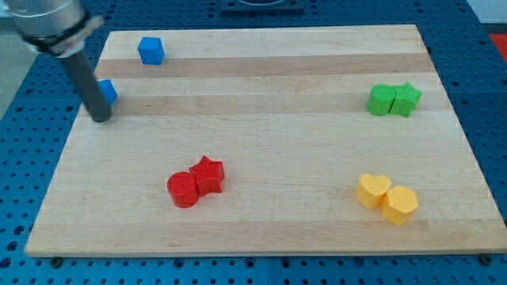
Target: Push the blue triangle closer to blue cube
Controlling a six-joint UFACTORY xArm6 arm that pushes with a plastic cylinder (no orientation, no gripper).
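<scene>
Pushing is under way: the gripperless rod's tip (101, 119) touches the blue triangle (108, 92) at the board's left edge; next stroke should drive it up-right toward the blue cube (150, 50).

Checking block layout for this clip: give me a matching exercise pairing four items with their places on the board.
1. blue cube
2. green pair
3. yellow pair
4. my tip

A. view's bottom right
B. just below the blue triangle, at the left edge
C. view's top left
D. view's right, upper half

Pairs: 1-C, 2-D, 3-A, 4-B
</scene>
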